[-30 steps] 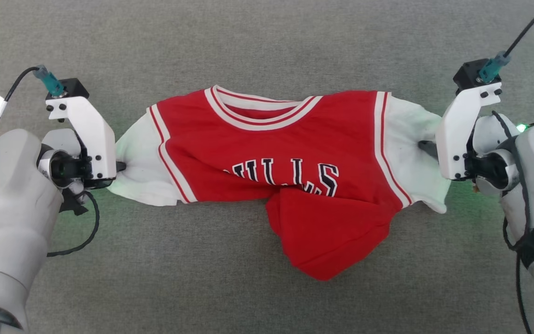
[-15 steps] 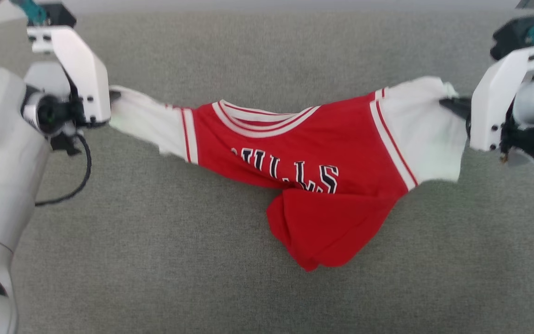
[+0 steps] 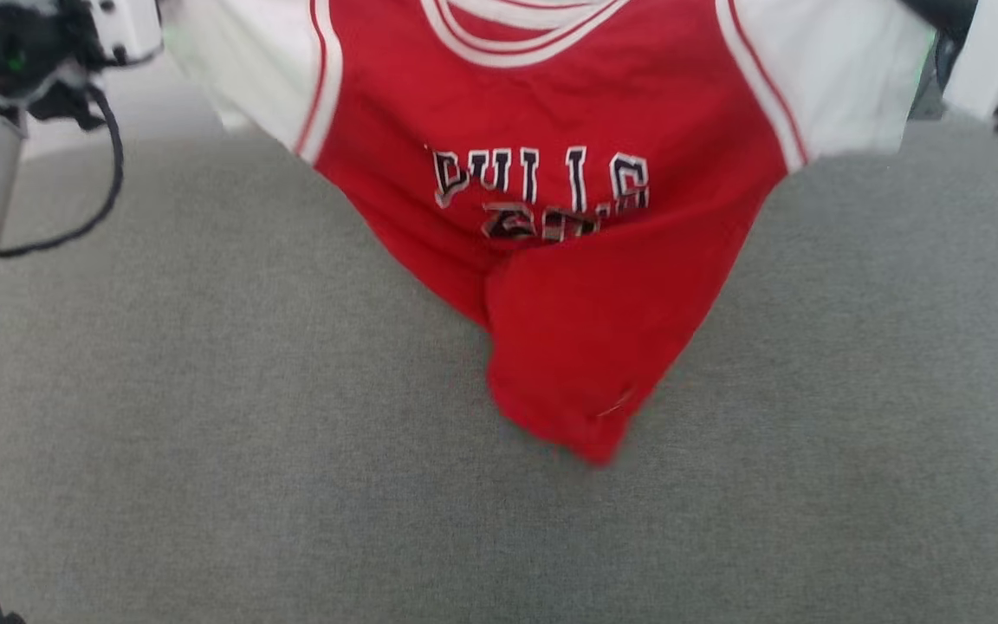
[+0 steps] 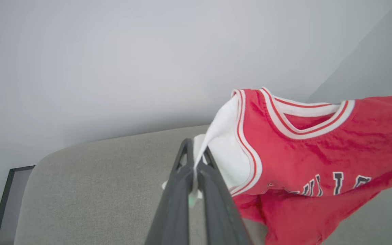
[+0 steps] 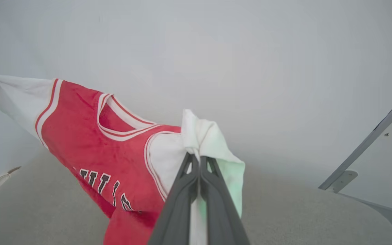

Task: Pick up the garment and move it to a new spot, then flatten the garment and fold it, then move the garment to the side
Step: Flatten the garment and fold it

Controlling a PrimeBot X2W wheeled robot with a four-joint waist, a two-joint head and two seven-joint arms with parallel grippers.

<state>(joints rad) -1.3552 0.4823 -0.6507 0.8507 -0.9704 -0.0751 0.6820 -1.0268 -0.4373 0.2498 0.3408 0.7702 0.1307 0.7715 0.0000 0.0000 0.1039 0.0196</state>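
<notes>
Grey cloth covers the tabletop (image 3: 204, 451), with a plain pale wall (image 4: 97, 68) rising behind its far edge. The garment (image 3: 568, 104) is off the tabletop, hung by its two white sleeves and spread wide between the arms over the far half. The left gripper (image 4: 194, 160) has its jaws clamped together on the edge of the left sleeve (image 4: 225, 153), the cloth pinched flat between them. The right gripper (image 5: 198, 160) has its jaws shut on the bunched right sleeve (image 5: 199, 136) (a faint green glow tints that cloth). The striped neck trim (image 3: 516, 35) faces up toward the far edge. Below it the red front sags into a crumpled fold, so the black lettering (image 3: 542, 186) is creased and only partly readable. The lowest red point (image 3: 590, 425) dangles over the middle of the tabletop; whether it touches the cloth I cannot tell. A black cable (image 3: 105, 199) loops down beside the left arm near the tabletop's left edge.
</notes>
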